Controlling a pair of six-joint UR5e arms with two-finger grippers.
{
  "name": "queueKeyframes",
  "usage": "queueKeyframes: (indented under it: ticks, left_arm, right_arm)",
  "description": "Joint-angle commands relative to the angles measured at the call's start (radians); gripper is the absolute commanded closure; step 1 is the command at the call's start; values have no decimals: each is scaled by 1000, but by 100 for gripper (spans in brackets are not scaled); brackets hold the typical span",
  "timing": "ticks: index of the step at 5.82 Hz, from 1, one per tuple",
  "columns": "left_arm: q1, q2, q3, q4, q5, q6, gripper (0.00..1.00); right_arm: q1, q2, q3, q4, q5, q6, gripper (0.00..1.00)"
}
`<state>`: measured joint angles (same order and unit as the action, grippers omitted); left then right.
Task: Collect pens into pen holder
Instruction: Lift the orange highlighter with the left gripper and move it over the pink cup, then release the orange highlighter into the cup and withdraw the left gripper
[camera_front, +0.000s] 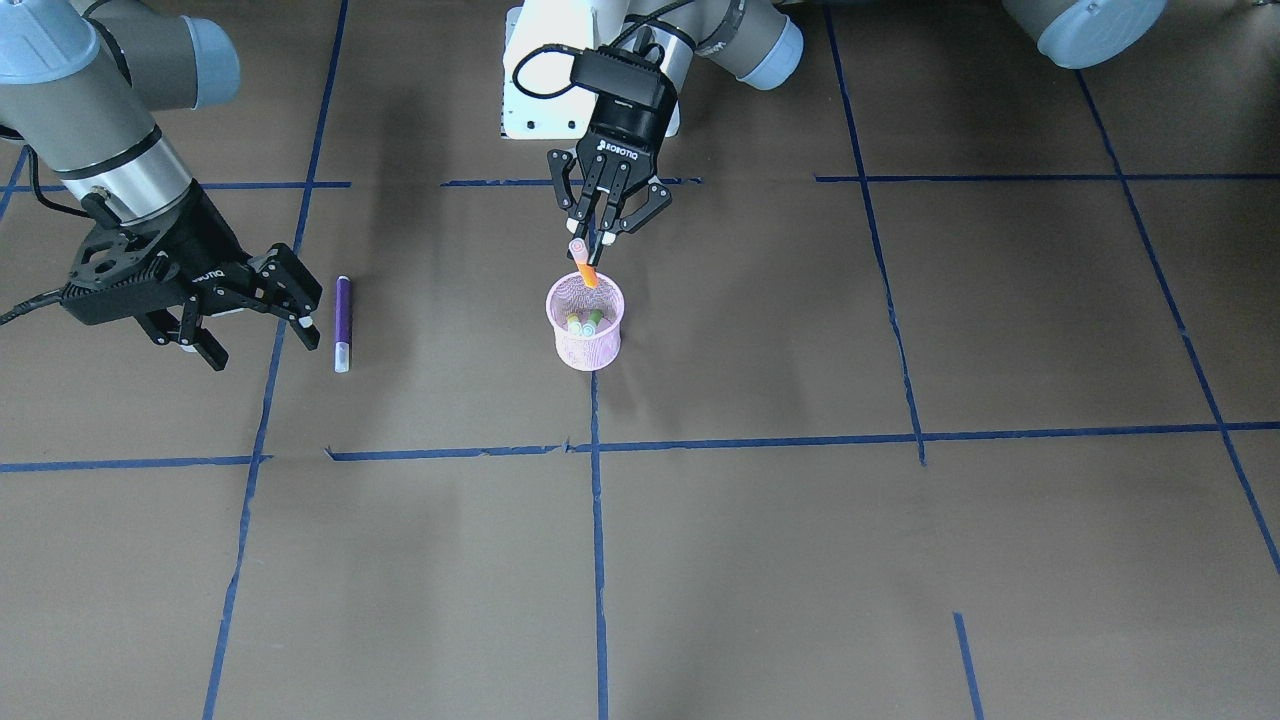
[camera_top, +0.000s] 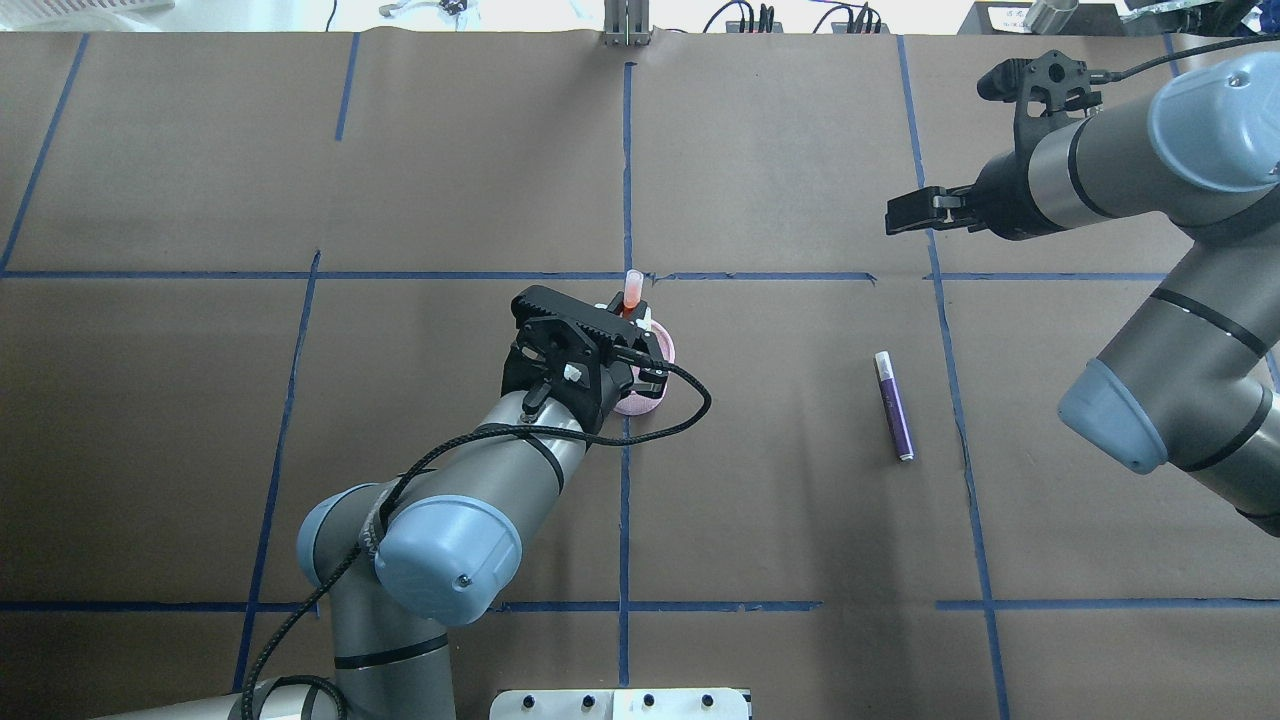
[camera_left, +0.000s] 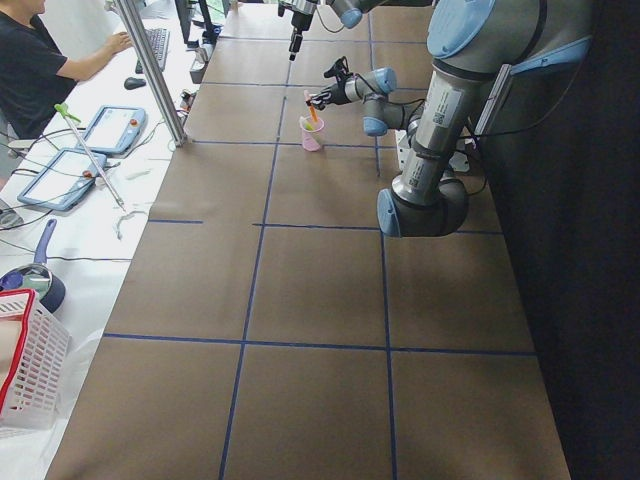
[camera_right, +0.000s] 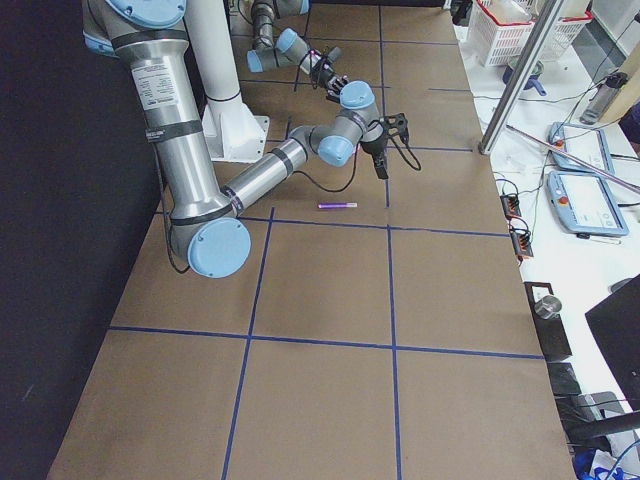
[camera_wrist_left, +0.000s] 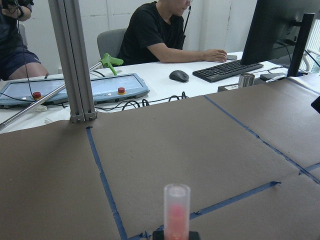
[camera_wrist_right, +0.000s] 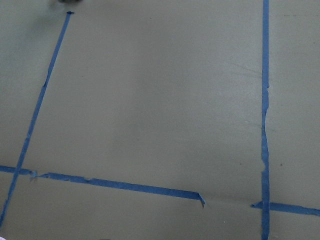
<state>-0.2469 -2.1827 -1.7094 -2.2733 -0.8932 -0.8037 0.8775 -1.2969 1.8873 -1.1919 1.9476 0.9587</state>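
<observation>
Partway done, I judge: a green pen (camera_front: 595, 318) already stands in the pink cup (camera_front: 586, 345), with a second pale cap beside it whose colour I cannot tell. The left arm's jaws pinch the orange pen (camera_front: 584, 264), tilted, cap up, its lower tip at the cup's mouth; dropping it in is the step in hand. The purple pen (camera_front: 343, 322) lies flat on the bench (camera_front: 760, 330), well apart from the cup and near the right arm's jaws, which are spread wide and empty. The cup is fine wire mesh, round and slightly tapered. The pens are slim smooth sticks with cloudy caps. The bench is matt brown paper crossed by blue tape.
</observation>
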Motion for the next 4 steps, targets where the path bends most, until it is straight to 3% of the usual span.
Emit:
queueKeyframes:
  ticks: [1,2,4]
  left_arm:
    - [0,1,24,-23,0,-2,20]
    - [6,1,24,-23,0,-2,0]
    - [-6,7,-19,-19,-9,-2,0]
  right_arm:
    - [0,-2,0,0,-1,0,0]
    - [0,-7,1,-2,1,2,0]
    - [-11,-48,-2,-5,-10,2,0]
